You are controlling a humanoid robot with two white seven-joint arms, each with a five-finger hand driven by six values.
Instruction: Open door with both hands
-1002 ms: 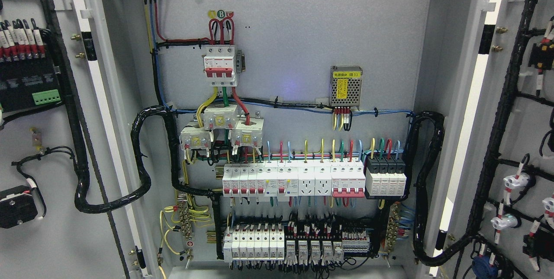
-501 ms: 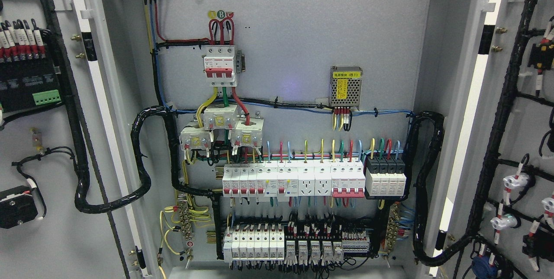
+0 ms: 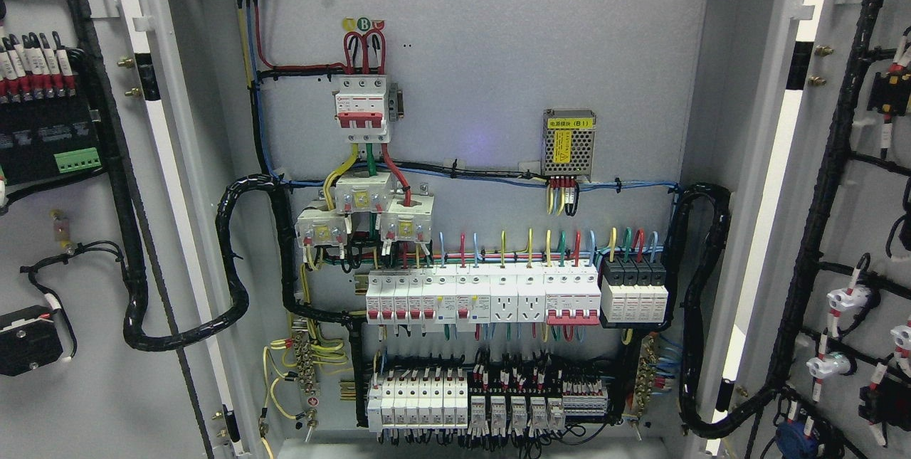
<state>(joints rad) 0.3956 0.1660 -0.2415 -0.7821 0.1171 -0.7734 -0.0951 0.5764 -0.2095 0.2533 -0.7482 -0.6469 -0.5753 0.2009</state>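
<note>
An electrical cabinet fills the head view with both doors swung wide. The left door (image 3: 78, 373) shows its grey inner face at the picture's left, carrying black cable looms and a terminal block. The right door (image 3: 861, 196) stands open at the picture's right, its inner face strung with black wiring and white lamp sockets. Between them the grey back panel (image 3: 498, 53) is exposed. Neither of my hands nor any arm shows in the picture.
On the panel sit a red-and-white main breaker (image 3: 363, 107), a meshed power supply (image 3: 569, 143), a row of white breakers (image 3: 484, 297) and lower relays (image 3: 491, 402). Thick black cable looms (image 3: 235, 267) run from each door into the cabinet.
</note>
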